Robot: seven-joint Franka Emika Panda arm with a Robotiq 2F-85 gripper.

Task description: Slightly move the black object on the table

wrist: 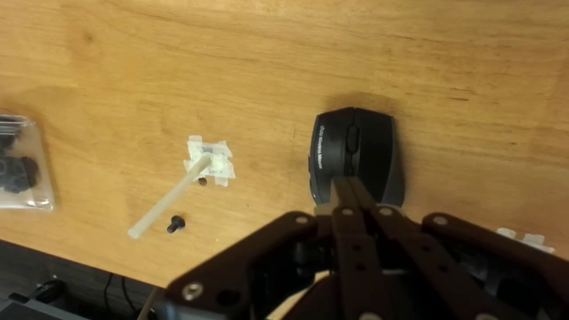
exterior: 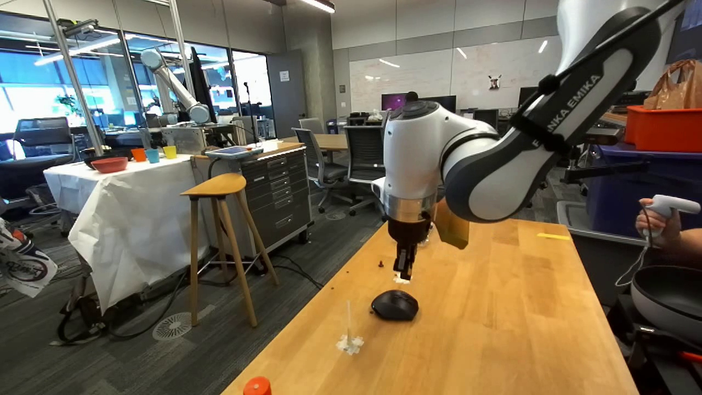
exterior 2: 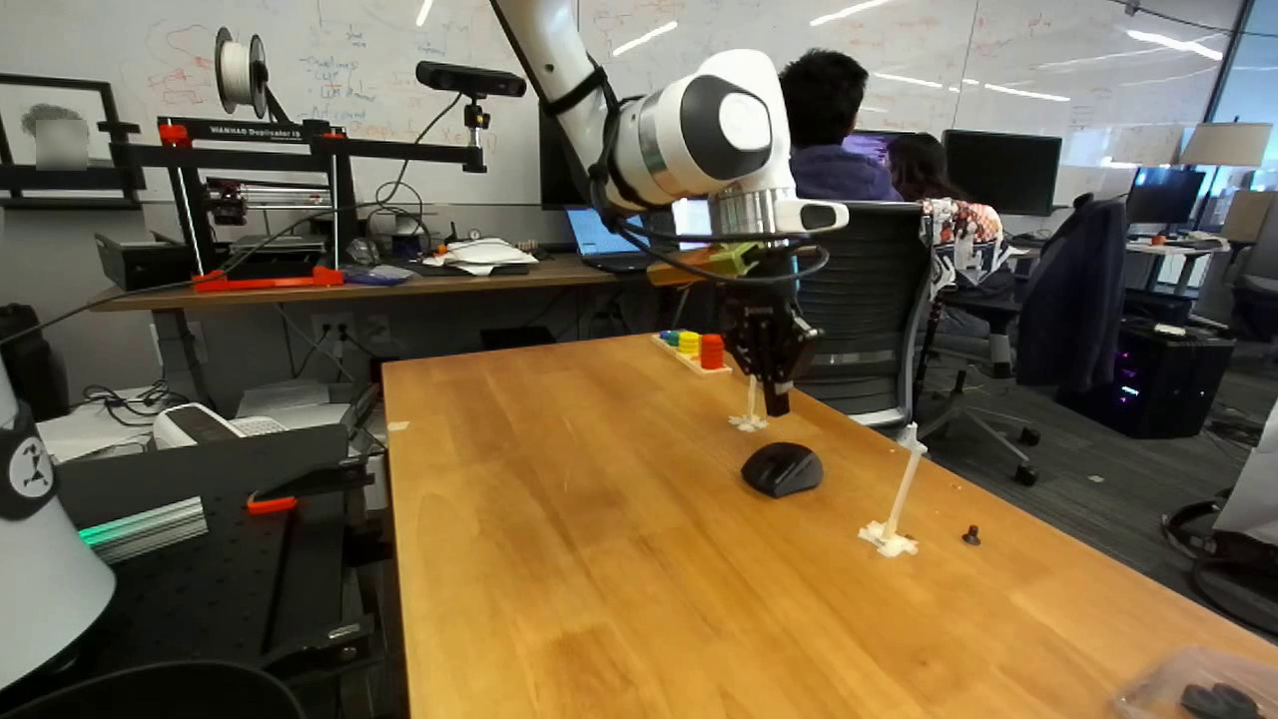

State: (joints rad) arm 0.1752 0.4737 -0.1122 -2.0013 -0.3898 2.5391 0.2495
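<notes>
The black object is a computer mouse point(exterior: 395, 305) lying flat on the light wooden table point(exterior: 493, 307). It also shows on the table point(exterior 2: 559, 519) in an exterior view as a low black lump point(exterior 2: 783, 469). In the wrist view the mouse point(wrist: 375, 146) lies just beyond the fingertips, and its near end is partly hidden by them. My gripper point(exterior: 406, 273) points down and is apart from the mouse, above the table. The gripper also shows in an exterior view point(exterior 2: 778, 401). In the wrist view its fingertips point(wrist: 348, 181) are pressed together with nothing between them.
Thin pale sticks stand taped to the table on both sides of the mouse point(exterior: 349, 329) point(exterior 2: 906, 479). A small dark screw point(wrist: 176, 223) and a clear package with dark pieces point(wrist: 26, 169) lie farther off. Coloured stacked rings point(exterior 2: 711, 352) stand at the table's far edge.
</notes>
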